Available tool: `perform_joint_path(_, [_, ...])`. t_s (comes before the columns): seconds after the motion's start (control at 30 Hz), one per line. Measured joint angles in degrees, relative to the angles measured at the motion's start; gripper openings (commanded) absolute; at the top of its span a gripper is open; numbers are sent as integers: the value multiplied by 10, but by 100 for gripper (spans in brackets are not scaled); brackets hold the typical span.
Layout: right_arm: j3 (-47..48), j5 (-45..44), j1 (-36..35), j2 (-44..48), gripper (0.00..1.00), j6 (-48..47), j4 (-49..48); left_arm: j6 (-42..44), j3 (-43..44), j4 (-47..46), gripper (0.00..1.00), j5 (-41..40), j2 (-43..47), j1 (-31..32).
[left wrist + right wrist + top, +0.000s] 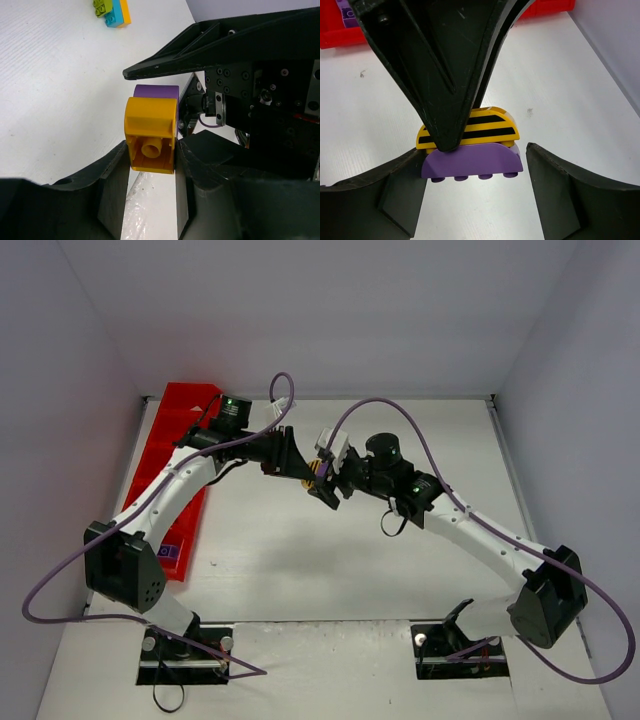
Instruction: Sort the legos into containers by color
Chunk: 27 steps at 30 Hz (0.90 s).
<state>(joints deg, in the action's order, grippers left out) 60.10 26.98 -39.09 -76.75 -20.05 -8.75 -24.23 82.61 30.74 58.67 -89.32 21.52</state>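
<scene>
A yellow lego (150, 135) with black stripes (490, 125) is joined to a purple lego (470, 162) and held above the table at the centre. My left gripper (151, 145) is shut on the yellow one; it also shows in the top view (308, 473). My right gripper (474, 150) is open around the purple one, its left finger at the brick's end and its right finger (555, 180) apart from it. It meets the left gripper in the top view (328, 485). The red tray (175, 435) lies at the far left.
Lime green (102, 7), teal (114, 15) and orange (125, 12) legos lie together on the white table beyond the left gripper. A purple lego (342, 10) sits in the red tray (350, 35). Grey walls close the table on three sides.
</scene>
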Motion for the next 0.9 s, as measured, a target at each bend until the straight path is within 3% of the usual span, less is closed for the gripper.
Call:
perform_joint_path(0.1, [-1, 8, 0, 0, 58, 0, 1, 0, 0, -1, 16, 0, 0, -1])
perform_joint_path(0.17, [-1, 10, 0, 0, 56, -2, 0, 0, 1, 1, 16, 0, 0, -1])
perform_joint_path(0.47, [-1, 11, 2, 0, 79, -17, 3, 24, 25, 37, 12, 1, -12, -3])
perform_joint_path(0.9, [-1, 3, 5, 6, 82, -35, 13, 47, 51, 70, 12, 1, -22, -10])
